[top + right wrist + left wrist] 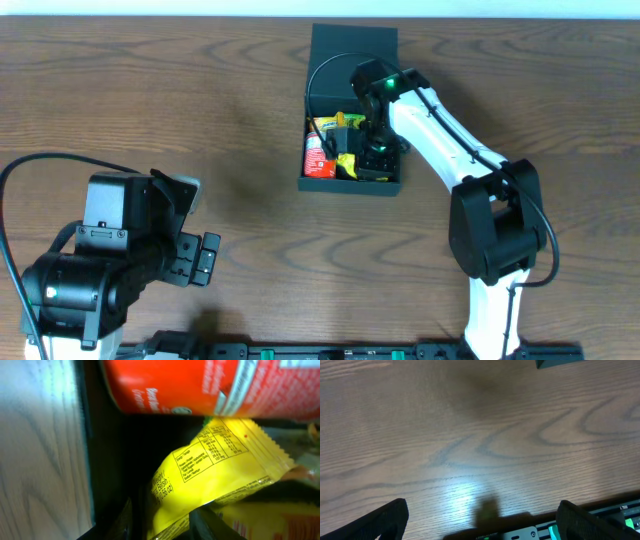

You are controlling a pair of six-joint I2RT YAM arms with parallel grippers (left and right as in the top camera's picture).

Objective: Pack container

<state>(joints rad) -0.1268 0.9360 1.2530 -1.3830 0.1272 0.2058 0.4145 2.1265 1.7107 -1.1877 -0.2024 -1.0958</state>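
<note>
The dark teal container (350, 186) stands open at the table's far middle, its flap lid (355, 45) laid back. A red can (316, 152) and yellow snack packets (347, 165) lie inside. My right gripper (372, 160) reaches down into it. In the right wrist view the red can (200, 385) lies across the top and a yellow packet (215, 465) runs down between my right gripper's (167, 520) narrowed fingers. The right finger (210, 525) touches it; whether the left one presses it is lost in shadow. My left gripper (205, 258) rests open over bare wood (482, 520).
The container's dark wall (107, 460) stands just left of my right fingers, with bare table (40, 450) beyond it. Another yellow-orange packet (270, 520) lies under the first. A corner of the container (570, 363) shows at the top of the left wrist view.
</note>
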